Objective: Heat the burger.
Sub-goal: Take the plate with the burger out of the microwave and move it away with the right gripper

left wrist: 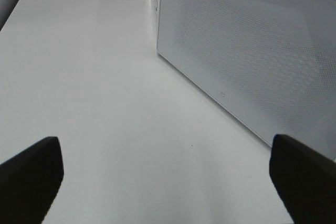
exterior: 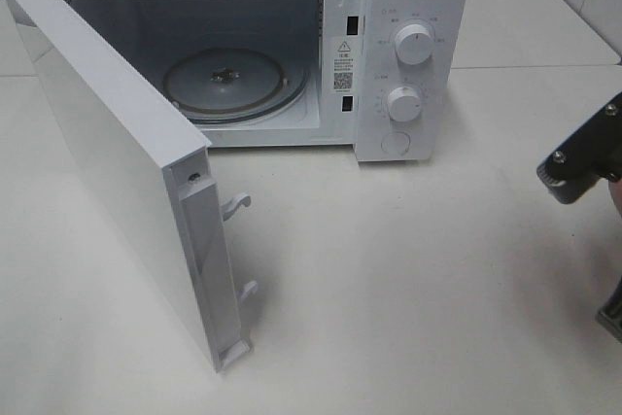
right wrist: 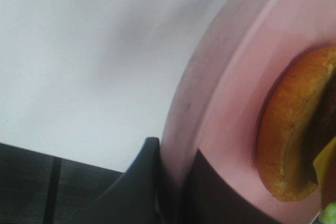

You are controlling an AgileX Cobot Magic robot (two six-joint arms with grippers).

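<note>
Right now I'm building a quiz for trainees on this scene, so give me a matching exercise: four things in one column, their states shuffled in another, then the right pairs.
Things:
1. microwave door
2. left gripper
3. right gripper
4. burger

States:
A. lying in the pink dish
B. swung wide open
C. shut on the pink dish's rim
D. open, holding nothing, above the white table

Pairs: 1-B, 2-D, 3-C, 4-A
</note>
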